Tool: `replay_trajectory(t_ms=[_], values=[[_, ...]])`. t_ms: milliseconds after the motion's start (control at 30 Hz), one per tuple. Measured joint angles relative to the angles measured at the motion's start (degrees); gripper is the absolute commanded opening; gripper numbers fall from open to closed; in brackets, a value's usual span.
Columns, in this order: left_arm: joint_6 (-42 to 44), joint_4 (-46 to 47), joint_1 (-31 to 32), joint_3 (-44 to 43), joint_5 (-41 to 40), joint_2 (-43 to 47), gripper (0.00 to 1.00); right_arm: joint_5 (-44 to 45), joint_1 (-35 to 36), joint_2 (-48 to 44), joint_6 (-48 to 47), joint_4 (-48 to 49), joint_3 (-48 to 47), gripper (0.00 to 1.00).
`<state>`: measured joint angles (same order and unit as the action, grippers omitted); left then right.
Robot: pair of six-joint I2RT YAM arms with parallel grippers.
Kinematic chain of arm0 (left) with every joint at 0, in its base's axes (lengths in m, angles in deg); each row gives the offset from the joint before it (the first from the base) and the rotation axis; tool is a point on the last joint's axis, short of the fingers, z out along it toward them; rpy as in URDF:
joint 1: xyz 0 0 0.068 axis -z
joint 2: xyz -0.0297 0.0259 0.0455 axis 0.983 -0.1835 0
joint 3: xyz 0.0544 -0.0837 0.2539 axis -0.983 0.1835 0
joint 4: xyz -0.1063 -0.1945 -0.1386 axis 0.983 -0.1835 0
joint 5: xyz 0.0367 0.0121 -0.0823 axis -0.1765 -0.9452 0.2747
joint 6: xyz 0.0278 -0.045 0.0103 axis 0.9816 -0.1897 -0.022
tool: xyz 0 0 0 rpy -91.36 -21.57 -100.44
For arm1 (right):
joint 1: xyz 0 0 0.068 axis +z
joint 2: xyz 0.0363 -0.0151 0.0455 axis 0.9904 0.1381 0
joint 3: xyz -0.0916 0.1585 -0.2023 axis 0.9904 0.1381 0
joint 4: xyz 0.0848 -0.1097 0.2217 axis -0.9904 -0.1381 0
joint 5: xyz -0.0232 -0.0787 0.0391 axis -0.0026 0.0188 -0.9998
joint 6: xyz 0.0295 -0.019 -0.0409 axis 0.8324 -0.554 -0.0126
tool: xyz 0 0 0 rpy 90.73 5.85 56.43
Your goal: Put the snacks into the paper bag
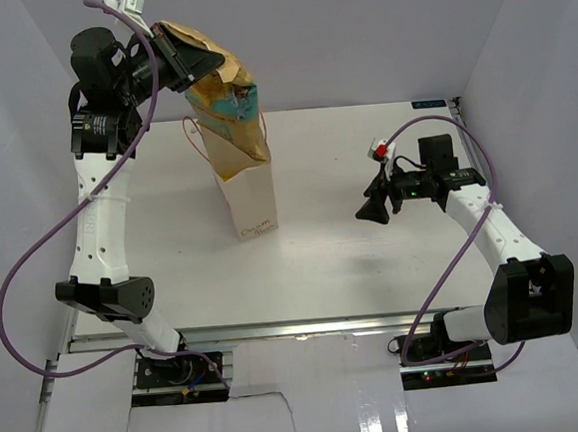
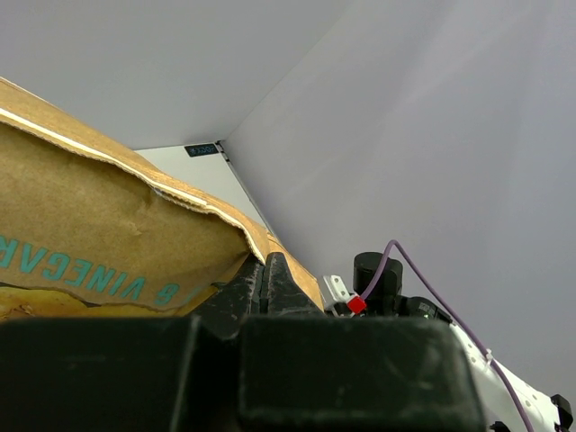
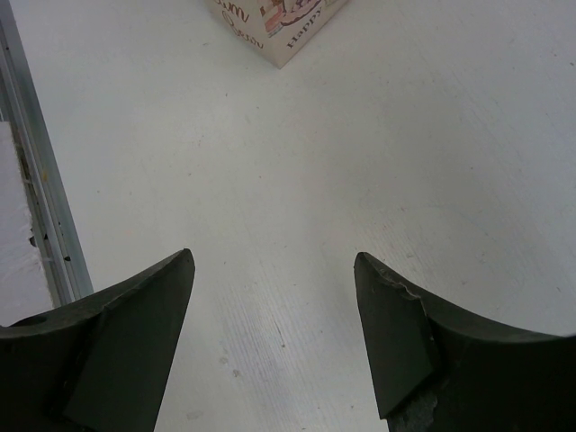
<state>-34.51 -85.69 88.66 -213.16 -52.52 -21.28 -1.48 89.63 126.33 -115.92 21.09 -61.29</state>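
Observation:
My left gripper [image 1: 197,65] is shut on the top edge of a large orange-yellow chip bag [image 1: 225,96] and holds it high, its lower end hanging into the mouth of the cream-white paper bag [image 1: 250,204]. In the left wrist view the chip bag [image 2: 99,243] fills the left side, with teal lettering, pinched between the closed fingers [image 2: 264,281]. My right gripper [image 1: 374,209] is open and empty, low over the table to the right of the paper bag. The right wrist view shows the bag's lettered bottom corner [image 3: 279,27] ahead of the spread fingers [image 3: 396,333]. Other snacks are hidden.
The white table [image 1: 343,262] is walled at the back and both sides. A metal rail [image 3: 40,216] runs along the table's near edge. The orange-red cord handles [image 1: 195,143] stick out at the bag's left and right.

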Motion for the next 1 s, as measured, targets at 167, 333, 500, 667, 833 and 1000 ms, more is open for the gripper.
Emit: replay_trajectory(t_ms=[167, 333, 500, 667, 833, 1000], values=[[-0.4, 0.3, 0.0, -0.5, 0.4, -0.1, 0.00, 0.0, 0.0, 0.0, 0.0, 0.0, 0.0, 0.77], [-0.5, 0.6, 0.0, -0.7, 0.7, -0.1, 0.00, 0.0, 0.0, 0.0, 0.0, 0.0, 0.0, 0.77], [-0.8, 0.9, 0.1, -0.7, 0.7, -0.1, 0.00, 0.0, 0.0, 0.0, 0.0, 0.0, 0.0, 0.77], [-0.8, 1.3, 0.2, -0.1, 0.7, -0.1, 0.00, 0.0, 0.0, 0.0, 0.0, 0.0, 0.0, 0.77], [-0.8, 1.4, 0.3, 1.9, 0.4, 0.4, 0.00, 0.0, 0.0, 0.0, 0.0, 0.0, 0.0, 0.77], [-0.3, 2.2, 0.3, 4.4, -0.6, 2.2, 0.00, 0.0, 0.0, 0.0, 0.0, 0.0, 0.0, 0.77]])
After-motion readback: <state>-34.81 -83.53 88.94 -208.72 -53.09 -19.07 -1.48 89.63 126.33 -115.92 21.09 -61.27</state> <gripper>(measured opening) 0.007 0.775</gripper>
